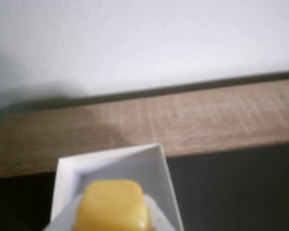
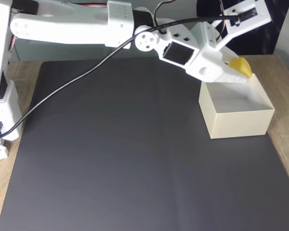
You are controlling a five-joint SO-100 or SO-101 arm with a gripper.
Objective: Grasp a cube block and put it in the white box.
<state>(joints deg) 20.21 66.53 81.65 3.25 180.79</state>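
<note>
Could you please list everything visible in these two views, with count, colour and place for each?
cube block: one, yellow, held in the gripper above the box's far edge.
white box: one, cream-white, open-topped, on the right side of the mat in the fixed view.
mat: one, black, covering most of the table.
table: one, light wood, showing around the mat.
wall: white, behind the table in the wrist view.
cable: one, black, running along the arm.
arm: one, white, reaching from the left.
gripper: one, white, closed on the cube.
</note>
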